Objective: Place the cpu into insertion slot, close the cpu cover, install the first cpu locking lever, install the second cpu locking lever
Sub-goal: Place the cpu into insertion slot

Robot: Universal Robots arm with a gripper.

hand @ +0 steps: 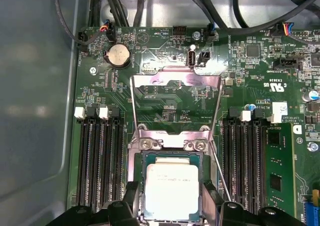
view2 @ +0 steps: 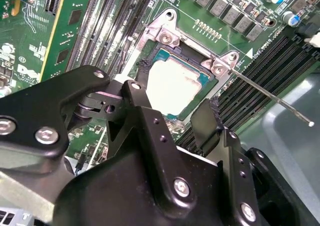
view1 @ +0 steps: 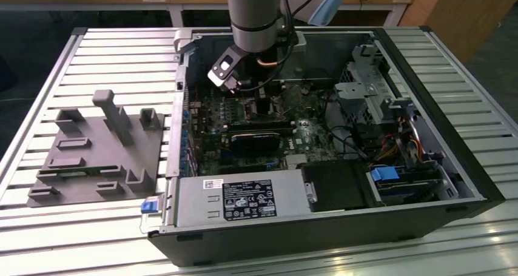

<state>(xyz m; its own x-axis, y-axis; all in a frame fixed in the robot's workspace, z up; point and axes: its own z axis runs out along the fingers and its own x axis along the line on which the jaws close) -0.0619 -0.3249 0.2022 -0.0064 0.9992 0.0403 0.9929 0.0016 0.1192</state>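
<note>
Seated already: cpu (hand: pixel 171 193) flat in the slot (hand: pixel 139 171), metal top up, on the board (view1: pixel 242 136) inside the case (view1: pixel 324 227), toward the board's far edge. Hanging straight over it, pincer (hand: pixel 170 206) released, one finger (hand: pixel 129 201) off each side of the chip and apparently clear of both edges. Probably spread this way to leave the chip lying level rather than drag it askew. Cover (hand: pixel 176 100) thrown back off the slot and lying toward the coin cell (hand: pixel 118 54), not yet closed, keeping the square socket clear from above. Lever (view2: pixel 272 98) standing free, angled out over the memory slots (view2: pixel 260 70), unlatched so as not to pin the cover. Given by the first wrist view: the open cover, its hinge end, and the chip's face squared within the rim. Given instead by the second wrist view: the slot's opposite end, the pincer's dark linkages up close, and the lever's whole length out to its tip. Given by the exterior view alone: arm (view1: pixel 255 15) reaching down into the case on the slatted desk (view1: pixel 105 57), plus a grey fixture (view1: pixel 97 148) near the desk's edge at the exterior view's left.
</note>
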